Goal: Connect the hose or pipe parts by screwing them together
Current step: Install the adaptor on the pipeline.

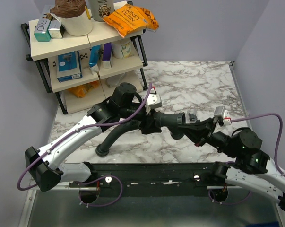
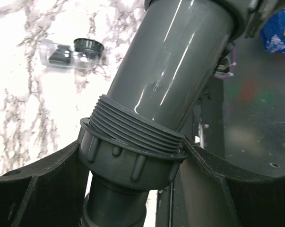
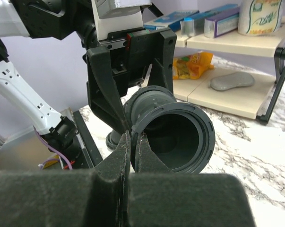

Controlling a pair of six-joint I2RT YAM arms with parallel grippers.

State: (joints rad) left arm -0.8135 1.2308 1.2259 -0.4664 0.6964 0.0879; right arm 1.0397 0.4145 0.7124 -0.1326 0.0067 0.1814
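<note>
While the left end effector pinches the pipe fitting, the right end effector sits pressed together.

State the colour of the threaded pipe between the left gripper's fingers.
The pipe is dark grey with a glossy surface, clearest in the left wrist view.

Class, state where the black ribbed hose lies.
Top view, left of centre: the black ribbed hose curves from the grey pipe fitting down to the table, beside the left arm.
</note>
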